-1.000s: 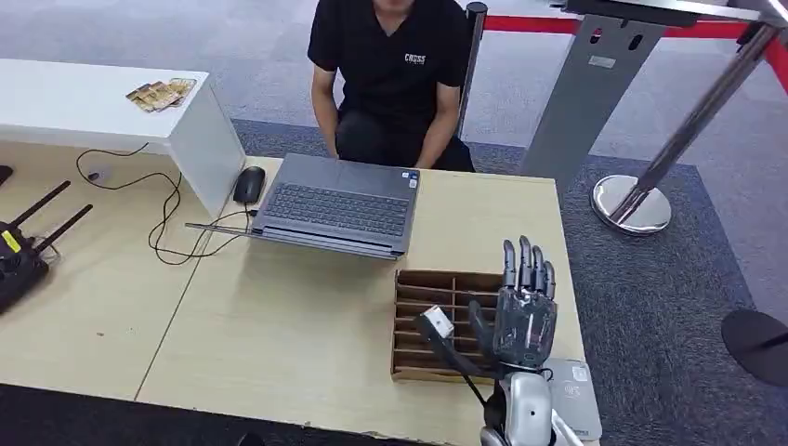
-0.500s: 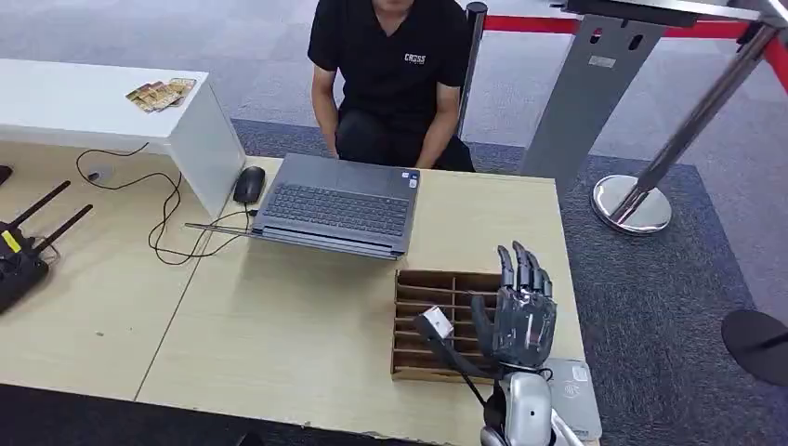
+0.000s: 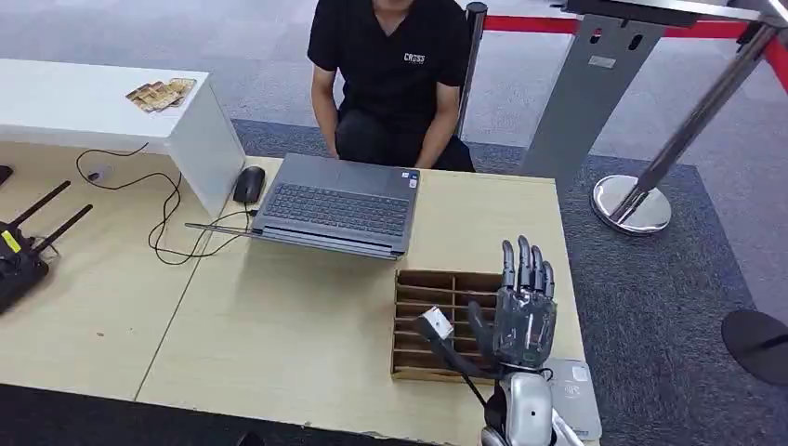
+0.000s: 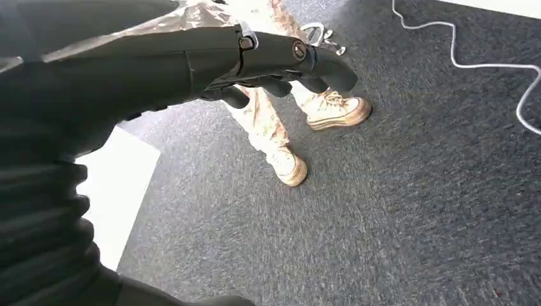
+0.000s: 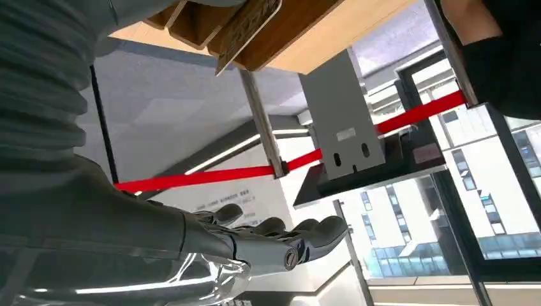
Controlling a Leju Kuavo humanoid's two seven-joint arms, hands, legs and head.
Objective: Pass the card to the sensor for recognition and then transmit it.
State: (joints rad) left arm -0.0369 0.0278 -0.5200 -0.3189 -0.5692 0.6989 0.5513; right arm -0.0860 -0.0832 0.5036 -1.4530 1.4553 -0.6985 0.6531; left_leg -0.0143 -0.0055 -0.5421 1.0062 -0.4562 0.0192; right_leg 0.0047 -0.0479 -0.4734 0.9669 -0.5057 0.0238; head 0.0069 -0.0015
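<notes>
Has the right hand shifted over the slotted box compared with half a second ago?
No. The right hand has stayed in place over the cardboard box's right side; only its fingers have moved slightly.

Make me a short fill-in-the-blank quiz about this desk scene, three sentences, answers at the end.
1. The right hand is raised with fingers apart over the brown ____ with compartments.
2. The grey sensor lies on the table just right of the ____.
3. The black mouse sits beside the open ____.

Missing words: box; box; laptop
</notes>
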